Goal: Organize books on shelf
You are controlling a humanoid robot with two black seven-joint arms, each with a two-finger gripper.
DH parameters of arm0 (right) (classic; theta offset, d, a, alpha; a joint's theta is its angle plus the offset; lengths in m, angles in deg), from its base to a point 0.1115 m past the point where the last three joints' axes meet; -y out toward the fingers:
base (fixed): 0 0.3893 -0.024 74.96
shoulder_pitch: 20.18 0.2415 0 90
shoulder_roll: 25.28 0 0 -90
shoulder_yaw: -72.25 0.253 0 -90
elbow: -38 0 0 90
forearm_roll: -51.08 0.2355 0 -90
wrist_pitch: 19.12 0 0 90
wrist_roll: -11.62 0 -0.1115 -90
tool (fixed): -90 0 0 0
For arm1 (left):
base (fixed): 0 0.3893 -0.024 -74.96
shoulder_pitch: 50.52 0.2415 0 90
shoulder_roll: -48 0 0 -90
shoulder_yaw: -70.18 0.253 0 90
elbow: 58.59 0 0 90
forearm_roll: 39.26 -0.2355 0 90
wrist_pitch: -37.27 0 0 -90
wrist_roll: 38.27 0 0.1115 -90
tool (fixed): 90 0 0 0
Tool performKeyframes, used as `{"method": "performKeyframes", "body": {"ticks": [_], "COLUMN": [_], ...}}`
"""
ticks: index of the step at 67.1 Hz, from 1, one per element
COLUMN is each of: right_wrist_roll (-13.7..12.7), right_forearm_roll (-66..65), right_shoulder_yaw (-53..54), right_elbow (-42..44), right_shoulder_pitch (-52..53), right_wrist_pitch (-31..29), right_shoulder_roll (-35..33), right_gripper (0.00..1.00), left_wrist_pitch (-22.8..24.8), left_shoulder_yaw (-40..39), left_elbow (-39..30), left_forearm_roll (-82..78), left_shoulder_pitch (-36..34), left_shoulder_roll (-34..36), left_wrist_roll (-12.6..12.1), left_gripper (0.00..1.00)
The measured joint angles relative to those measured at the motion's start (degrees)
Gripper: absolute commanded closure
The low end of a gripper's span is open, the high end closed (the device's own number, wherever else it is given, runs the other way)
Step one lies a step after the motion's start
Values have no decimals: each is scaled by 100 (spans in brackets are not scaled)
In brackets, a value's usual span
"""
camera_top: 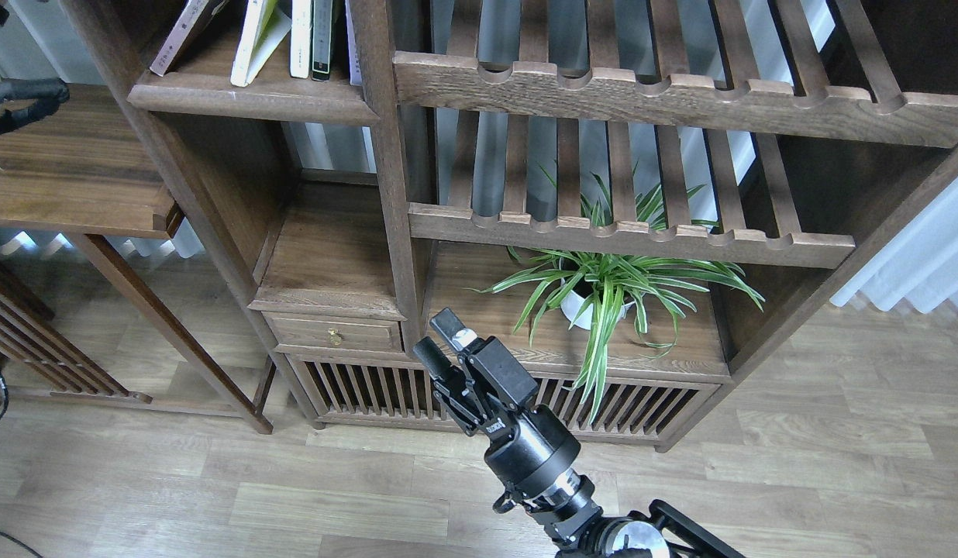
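Several books stand on the shelf point(254, 99), a dark-brown board at the top left. A dark brownish book point(186, 32) leans right. Beside it stands a pale book with a yellow-green edge point(254, 39), then a thin white book point(300, 39) and a dark-spined one point(322, 39). Their tops are cut off by the frame. No red book shows. My right gripper point(439, 339) is open and empty, low in front of the bookcase, far below the books. My left gripper point(18, 102) is at the far left edge over the table, with its fingers apart and empty.
A lighter wooden table top point(68, 167) stands to the left of the bookcase. Slatted racks point(634, 93) fill the right side. A potted spider plant point(603, 291) sits on the low ledge. A small drawer point(335, 335) lies just left of my right gripper.
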Motion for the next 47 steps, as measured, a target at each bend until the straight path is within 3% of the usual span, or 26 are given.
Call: {"method": "performKeyframes", "body": {"ticks": [39, 47], "right_wrist_roll": [-16, -15], "right_forearm_roll": [-135, -141], "right_shoulder_yaw": [-34, -39], "right_elbow": [-15, -39], "right_shoulder_pitch": [-45, -65], "right_wrist_pitch": [0, 0], "right_shoulder_roll": [0, 0], "right_gripper": [20, 20], "left_wrist_pitch": [3, 3], "left_shoulder_yaw": [256, 297], "left_elbow": [1049, 1178], "left_forearm_roll": [97, 97], "left_shoulder_pitch": [-181, -238], "left_shoulder_roll": [-493, -566], "left_wrist_roll": [283, 300], "left_gripper": [100, 95]}}
